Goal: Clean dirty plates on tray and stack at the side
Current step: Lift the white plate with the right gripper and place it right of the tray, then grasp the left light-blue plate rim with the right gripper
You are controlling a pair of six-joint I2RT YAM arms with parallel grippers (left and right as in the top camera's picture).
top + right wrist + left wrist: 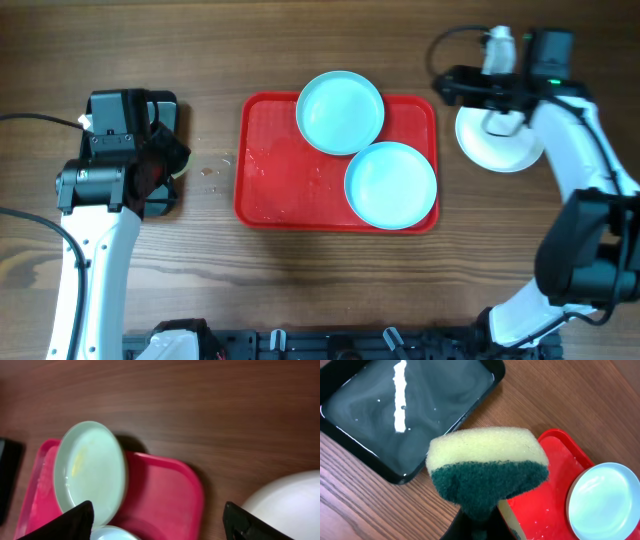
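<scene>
1. Work surface: brown wood-grain table (320, 290), visible in all three views.
2. Centre of table: red tray (275, 180), long side across; left half bare, with wet patches and pale droplets.
3. On the tray: far turquoise plate (340, 112), overhanging the far rim, yellowish smear inside as seen from the right wrist; near turquoise plate (390, 185) at the near right corner. Edges of the two meeting.
4. Off the tray, just beside its right rim: white plate (500, 150), flat on the wood.
5. Left of the tray, well apart: black tray (499, 375), holding cloudy water, largely covered by the left arm from overhead.
6. Between the two trays: small specks (210, 170) on the wood.
7. Left gripper (479, 522): clamped on a yellow-and-green sponge (487, 465), green side toward the fingers, above the table between the two trays.
8. Right gripper (160, 521): over the white plate's far edge, fingers (75, 522) wide apart, nothing between. Contact with the plate: cannot tell.
</scene>
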